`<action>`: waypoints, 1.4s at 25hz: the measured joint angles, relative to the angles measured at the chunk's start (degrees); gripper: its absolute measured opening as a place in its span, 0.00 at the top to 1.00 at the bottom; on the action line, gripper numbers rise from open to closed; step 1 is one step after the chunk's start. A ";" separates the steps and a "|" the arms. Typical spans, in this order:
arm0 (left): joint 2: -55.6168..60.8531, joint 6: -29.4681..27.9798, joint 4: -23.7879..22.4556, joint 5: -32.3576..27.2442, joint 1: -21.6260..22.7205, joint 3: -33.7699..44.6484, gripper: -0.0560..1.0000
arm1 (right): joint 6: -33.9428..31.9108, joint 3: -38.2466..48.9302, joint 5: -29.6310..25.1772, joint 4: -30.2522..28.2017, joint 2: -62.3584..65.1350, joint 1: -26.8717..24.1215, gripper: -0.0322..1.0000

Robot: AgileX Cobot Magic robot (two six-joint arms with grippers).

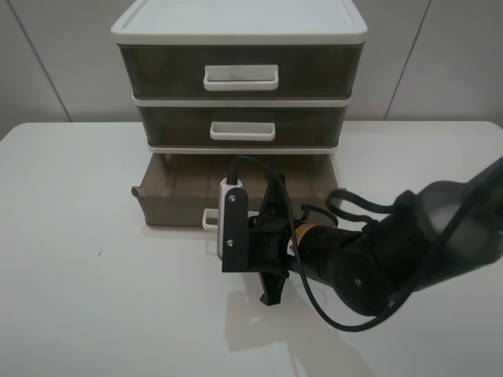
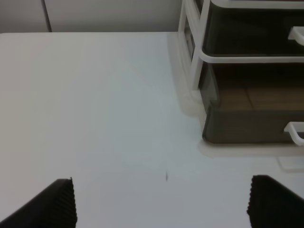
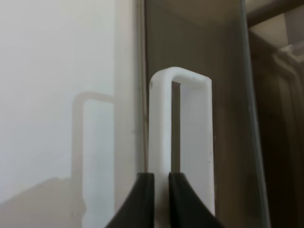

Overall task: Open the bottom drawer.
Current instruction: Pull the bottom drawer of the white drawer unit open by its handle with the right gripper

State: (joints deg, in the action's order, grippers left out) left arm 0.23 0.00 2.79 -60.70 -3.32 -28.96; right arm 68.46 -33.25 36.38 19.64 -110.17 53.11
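Observation:
The bottom drawer of the white-framed unit is pulled partway out, showing its smoky-brown inside. My right gripper is at the drawer's front, over its white loop handle. In the right wrist view the gripper is shut on the outer bar of the handle, against the drawer front. My left gripper is open and empty above the table, apart from the drawer. It is out of the exterior high view.
The middle drawer and the top drawer are closed above it. The unit stands at the back middle of the white table. The right arm and its cable lie over the table's right front.

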 joint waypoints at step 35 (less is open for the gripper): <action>0.00 0.00 0.00 0.00 0.00 0.00 0.24 | 3.10 4.38 -2.24 7.62 8.70 6.67 0.96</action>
State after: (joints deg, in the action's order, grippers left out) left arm 0.23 0.00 2.79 -60.70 -3.32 -28.96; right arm 71.56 -28.87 34.14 27.27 -101.46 59.78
